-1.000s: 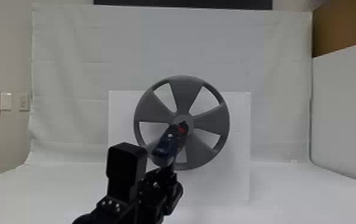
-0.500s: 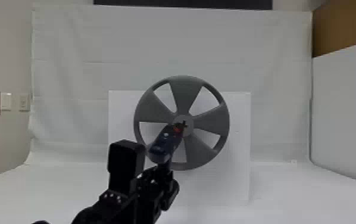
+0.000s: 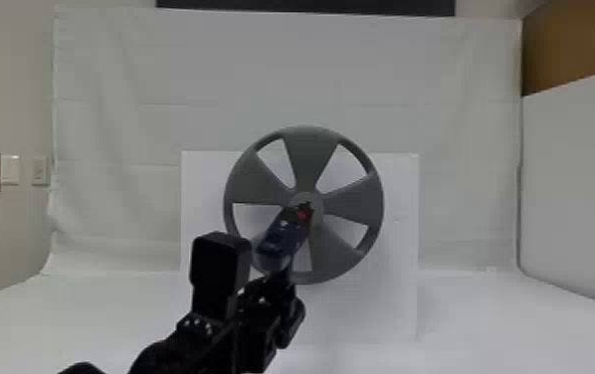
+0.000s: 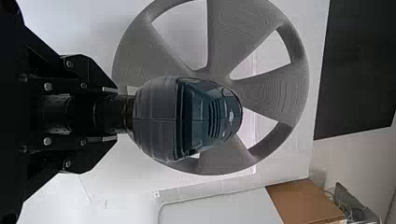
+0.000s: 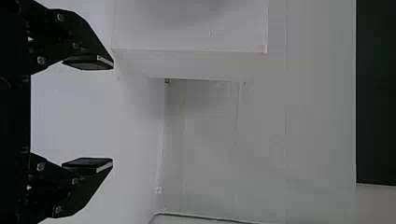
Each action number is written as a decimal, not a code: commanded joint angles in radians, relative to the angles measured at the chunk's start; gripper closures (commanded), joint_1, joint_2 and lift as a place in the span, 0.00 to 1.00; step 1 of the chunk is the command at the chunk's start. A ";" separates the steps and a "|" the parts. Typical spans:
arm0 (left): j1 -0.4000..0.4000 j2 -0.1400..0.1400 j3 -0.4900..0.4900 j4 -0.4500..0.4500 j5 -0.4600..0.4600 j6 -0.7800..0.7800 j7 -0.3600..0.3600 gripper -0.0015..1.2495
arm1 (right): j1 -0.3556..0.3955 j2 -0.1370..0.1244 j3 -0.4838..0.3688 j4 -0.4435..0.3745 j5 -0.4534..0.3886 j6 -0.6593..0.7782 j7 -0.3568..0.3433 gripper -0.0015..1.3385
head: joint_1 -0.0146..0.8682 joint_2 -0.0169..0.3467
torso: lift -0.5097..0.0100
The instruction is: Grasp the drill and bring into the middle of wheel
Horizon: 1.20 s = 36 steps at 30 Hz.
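Left gripper [image 3: 281, 286]: fingers closed on handle of blue drill [image 3: 281, 243], holding it up over surface [image 3: 510, 318]. Drill leans, its front end up by middle of big gray wheel [image 3: 307, 154]. Cannot tell if tip touches wheel. Wheel stands upright at front of white block [image 3: 401, 298]. Block sits on surface, between left and right edges, well in front of far edge. Right gripper [image 5: 112, 114]: fingers wide open, nothing in them, near block. Brown box [image 3: 560, 49] up high, past surface's right edge.
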 commanded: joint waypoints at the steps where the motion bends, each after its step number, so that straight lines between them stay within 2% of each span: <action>1: -0.007 -0.003 -0.005 0.007 0.000 -0.006 -0.001 0.97 | 0.000 0.000 0.003 0.000 0.002 0.002 0.000 0.39 | 0.02 0.05 | 0.20; 20: -0.018 -0.014 0.003 0.054 -0.010 -0.008 -0.001 0.97 | 0.001 -0.003 0.006 0.000 0.002 0.003 0.000 0.39 | 0.02 0.05 | 0.20; 36: -0.018 -0.017 0.009 0.061 -0.018 -0.009 -0.003 0.97 | 0.003 -0.005 0.008 0.000 0.002 0.003 0.000 0.39 | 0.02 0.05 | 0.20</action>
